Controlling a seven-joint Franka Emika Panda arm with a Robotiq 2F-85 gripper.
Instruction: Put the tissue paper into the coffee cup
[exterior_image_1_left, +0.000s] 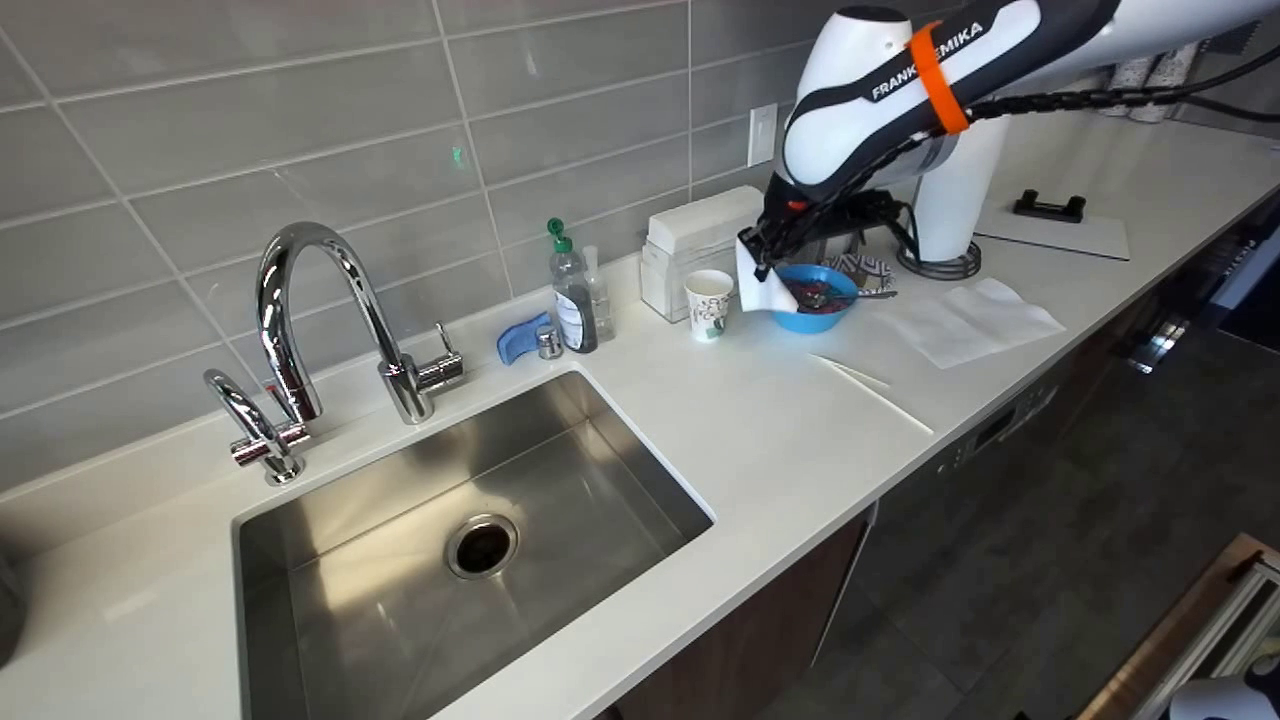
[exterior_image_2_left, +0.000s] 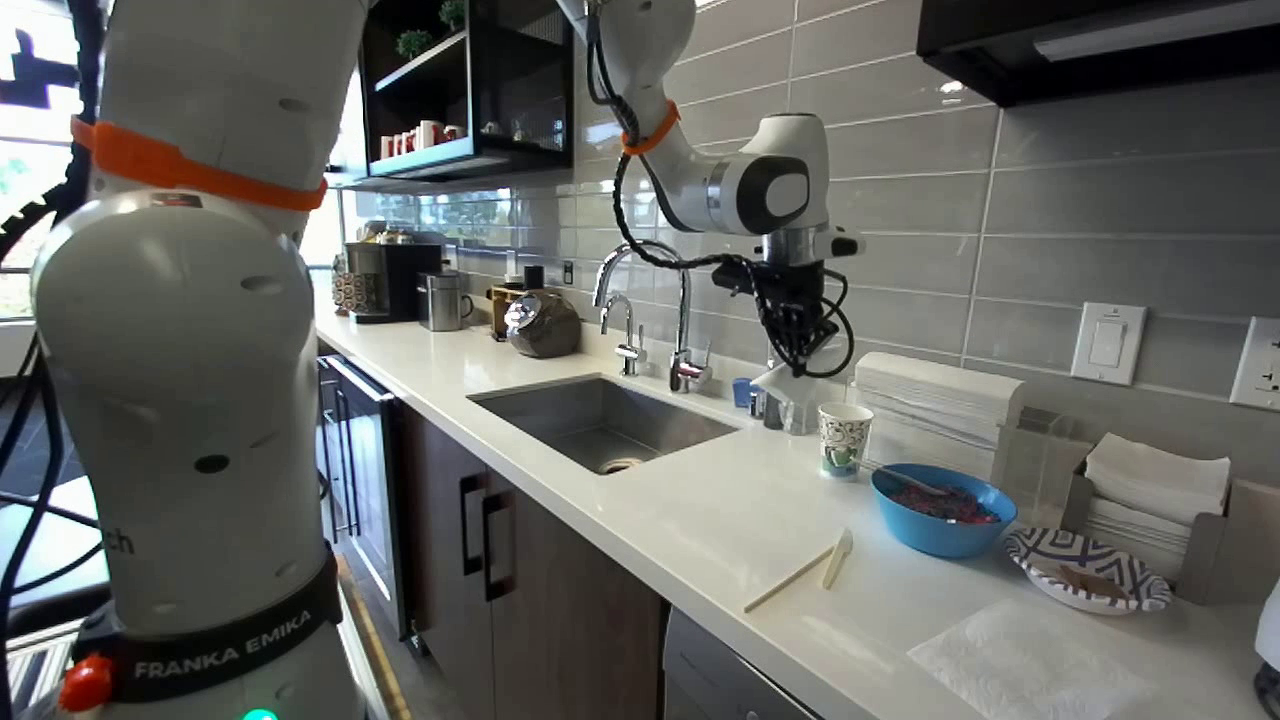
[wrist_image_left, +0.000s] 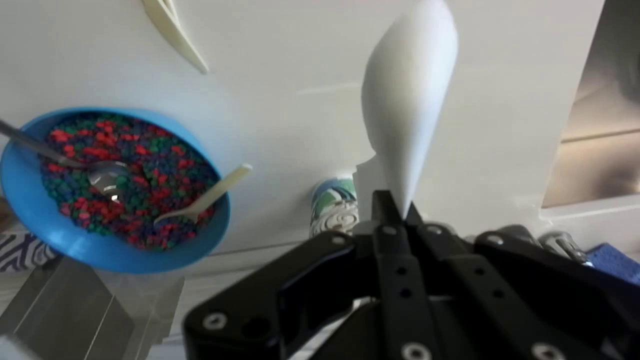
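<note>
The tissue paper (exterior_image_1_left: 762, 287) is a pale white sheet that hangs folded from my gripper (exterior_image_1_left: 764, 258). It also shows in an exterior view (exterior_image_2_left: 788, 384) and curls outward in the wrist view (wrist_image_left: 407, 90). My gripper (wrist_image_left: 395, 207) is shut on one edge of it. The coffee cup (exterior_image_1_left: 708, 302) is a white paper cup with a printed pattern, upright on the counter; it also shows in an exterior view (exterior_image_2_left: 843, 440). In the wrist view the cup (wrist_image_left: 334, 207) is just left of the fingertips, partly hidden by the tissue and gripper. The tissue is outside the cup.
A blue bowl (exterior_image_1_left: 815, 318) with coloured bits and spoons stands beside the cup. A white napkin box (exterior_image_1_left: 690, 255) is behind the cup. Soap bottles (exterior_image_1_left: 572, 300), pale wooden cutlery (exterior_image_1_left: 880, 392), a larger flat sheet (exterior_image_1_left: 970, 320), a patterned plate (exterior_image_2_left: 1090, 570) and the sink (exterior_image_1_left: 480, 540) are around.
</note>
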